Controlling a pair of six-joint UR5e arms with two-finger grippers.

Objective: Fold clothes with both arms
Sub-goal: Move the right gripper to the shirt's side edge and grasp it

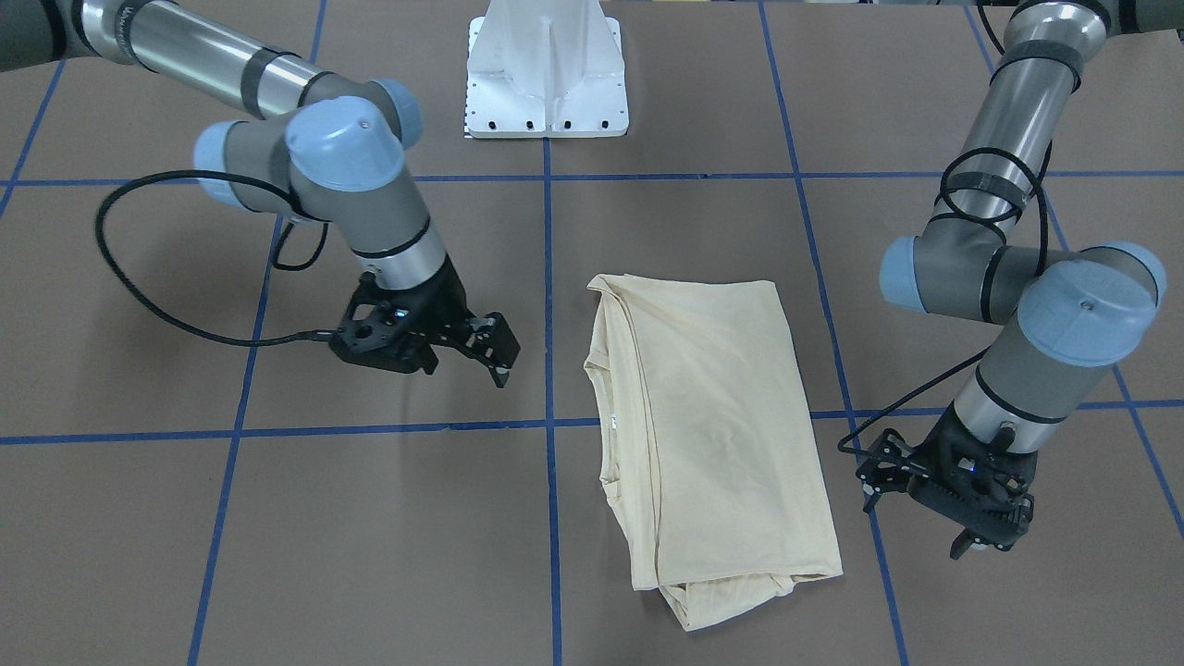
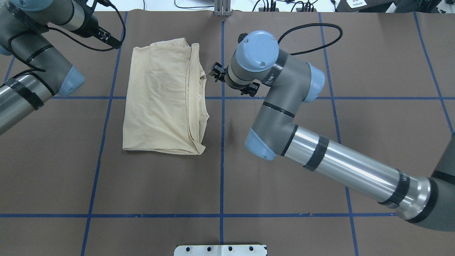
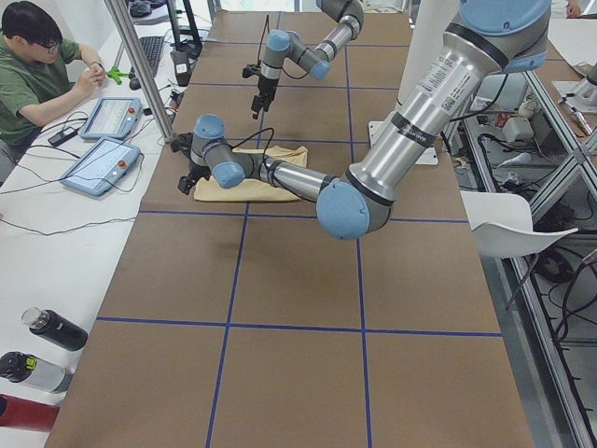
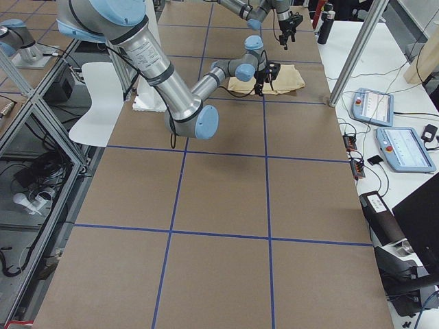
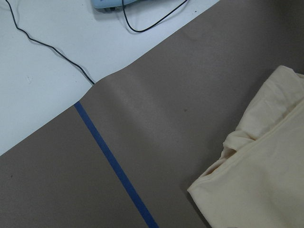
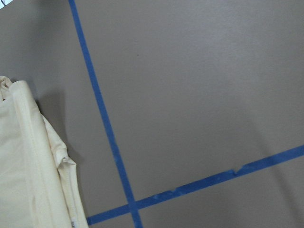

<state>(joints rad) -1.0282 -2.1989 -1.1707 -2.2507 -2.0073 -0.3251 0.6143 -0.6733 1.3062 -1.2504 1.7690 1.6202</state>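
The T-shirt (image 1: 712, 435) lies folded into a long rectangle on the brown table (image 1: 370, 555), between the two grippers and touching neither of them. It lies across one blue tape line (image 1: 277, 431), and its collar side is just beside the tape line that runs from the white base pedestal (image 1: 546, 74). The print does not show; only plain cream fabric is visible, with a small white label (image 1: 613, 423) at the collar edge. At the end far from the robot some fabric sticks out from under the top layer and is a little crumpled. The right gripper (image 1: 465, 370) hangs above the table on the collar side of the shirt, near it; its jaws are spread apart and hold nothing. The left gripper (image 1: 914, 527) is on the other long side, near the far corner of the shirt, and its jaws are also spread and empty. The left wrist view shows that crumpled corner and the white side table behind it. The right wrist view shows the collar edge beside a crossing of two tape lines.
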